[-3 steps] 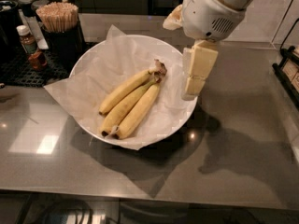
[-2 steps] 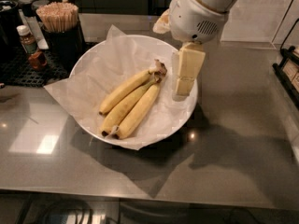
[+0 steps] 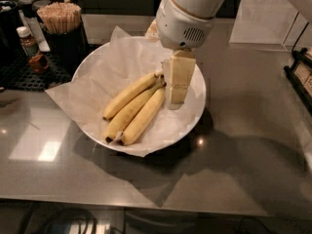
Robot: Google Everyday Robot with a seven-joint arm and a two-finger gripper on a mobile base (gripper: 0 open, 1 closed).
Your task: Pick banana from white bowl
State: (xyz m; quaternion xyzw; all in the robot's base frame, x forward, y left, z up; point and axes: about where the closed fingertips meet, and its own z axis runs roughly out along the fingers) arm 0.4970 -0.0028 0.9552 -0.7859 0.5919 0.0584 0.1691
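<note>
Pincer [image 3: 176, 99] hangs over white bowl [image 3: 199, 112], just beside the stem ends; can't tell its opening. Banana [image 3: 127, 96] lies uppermost, touching two others [image 3: 141, 116]. Risks: closing on a neighbour, or snagging the paper [image 3: 105, 77].

Dim scene, overhead light. Bright glare patch on surface [image 3: 243, 145] near left edge; small glint by bowl [image 3: 197, 116]. Hand [image 3: 176, 99] hangs over bowl's right side. Arm [image 3: 190, 9] casts broad shadow toward front and right edges.
</note>
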